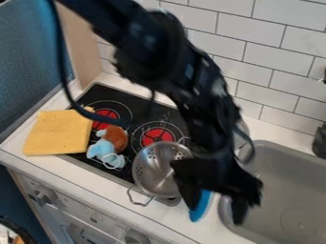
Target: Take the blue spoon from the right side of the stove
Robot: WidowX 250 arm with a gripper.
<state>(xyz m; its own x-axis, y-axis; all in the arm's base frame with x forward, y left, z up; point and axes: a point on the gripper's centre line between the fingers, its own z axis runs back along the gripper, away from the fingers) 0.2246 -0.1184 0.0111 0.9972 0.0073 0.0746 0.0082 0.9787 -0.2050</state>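
You see metal colander [164, 169], smooth and shiny. Stove [143, 108] top: black, glossy, like glass. Your blue spoon [202, 207] looks like smooth plastic. Yellow cloth [58, 133]: dull. Your sink [286, 190]: dull gray metal look. Wall tiles [262, 61]: smooth, bit shiny. Side panel [84, 52] looks like pale wood.

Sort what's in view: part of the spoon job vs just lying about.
Job:
- blue spoon, on the counter right of the stove
- gripper, over the spoon
- stove, as the place reference

Lying about:
- colander
- yellow cloth
- plush toy, beside the cloth
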